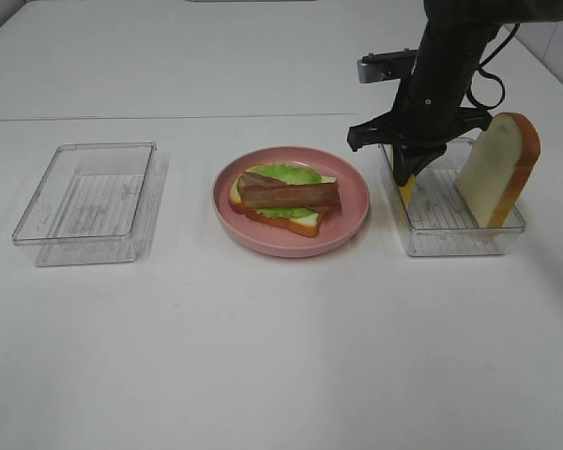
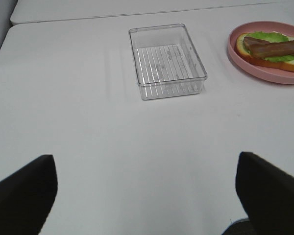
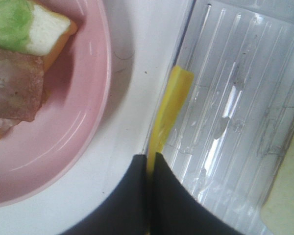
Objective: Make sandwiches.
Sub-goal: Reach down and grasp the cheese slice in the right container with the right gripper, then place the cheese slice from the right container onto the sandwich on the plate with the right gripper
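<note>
A: How are the surface and the room laid out?

B: A white table (image 1: 263, 356) is shown, with a seam running across it behind the work area. Three items are set in a row: a clear tray (image 1: 86, 202) on the left, a pink plate (image 1: 355, 202) in the middle, and a second clear tray (image 1: 455, 234) on the right. Little of the room is shown beyond the table.

A: Where is the sandwich located?

B: A part-built stack is placed on the plate: a bread slice (image 1: 300, 222) at the base, lettuce (image 1: 286, 174) on it, and bacon (image 1: 289, 194) on top. The cheese slice (image 3: 172, 105) is stood on edge inside the right tray, against the wall nearest the plate. A second bread slice (image 1: 500, 169) is leaned upright at the far end of the same tray.

A: How is the cheese placed relative to the right gripper (image 3: 150, 164)?

B: The upper edge of the cheese is pinched between the jaws, which are closed on it.

A: How are the arms posed?

B: The right arm is lowered steeply from above into the right tray, just beside the plate. The left gripper (image 2: 144, 191) is held above bare table, well apart from the left tray, with its fingers (image 2: 24, 191) spread wide and nothing between them.
</note>
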Motion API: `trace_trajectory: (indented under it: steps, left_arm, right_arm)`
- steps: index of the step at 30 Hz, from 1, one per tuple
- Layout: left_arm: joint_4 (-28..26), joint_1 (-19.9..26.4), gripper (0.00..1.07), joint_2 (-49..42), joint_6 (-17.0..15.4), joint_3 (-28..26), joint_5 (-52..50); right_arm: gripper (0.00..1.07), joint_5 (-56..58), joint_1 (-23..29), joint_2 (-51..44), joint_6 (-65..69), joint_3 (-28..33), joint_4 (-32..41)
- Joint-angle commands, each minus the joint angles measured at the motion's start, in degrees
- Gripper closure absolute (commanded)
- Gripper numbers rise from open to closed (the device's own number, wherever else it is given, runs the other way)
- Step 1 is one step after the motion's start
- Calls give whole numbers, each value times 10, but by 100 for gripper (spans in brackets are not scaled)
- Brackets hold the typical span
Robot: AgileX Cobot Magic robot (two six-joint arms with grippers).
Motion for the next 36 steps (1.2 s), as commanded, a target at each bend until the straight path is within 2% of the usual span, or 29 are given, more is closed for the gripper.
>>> trace_trajectory:
  steps: [1, 10, 21, 26, 28, 32, 36]
  left_arm:
    - [-5, 1, 16, -7, -1, 1, -2]
    - [-5, 1, 16, -7, -1, 1, -2]
    - [-5, 1, 16, -7, -1, 1, -2]
    - [-5, 1, 16, -7, -1, 1, -2]
    - [-5, 1, 16, -7, -1, 1, -2]
    - [-5, 1, 16, -7, -1, 1, -2]
    - [-5, 1, 16, -7, -1, 1, -2]
  right_arm:
    - [107, 2, 1, 0, -3, -2, -19]
    - [107, 29, 1, -9, -3, -15, -36]
    - [107, 105, 2, -67, -7, -89, -28]
    - [107, 108, 2, -97, -22, -105, 11]
    - [107, 107, 3, -107, -26, -106, 49]
    - [107, 105, 10, -107, -31, -106, 68]
    - [107, 89, 48, -101, -35, -106, 76]
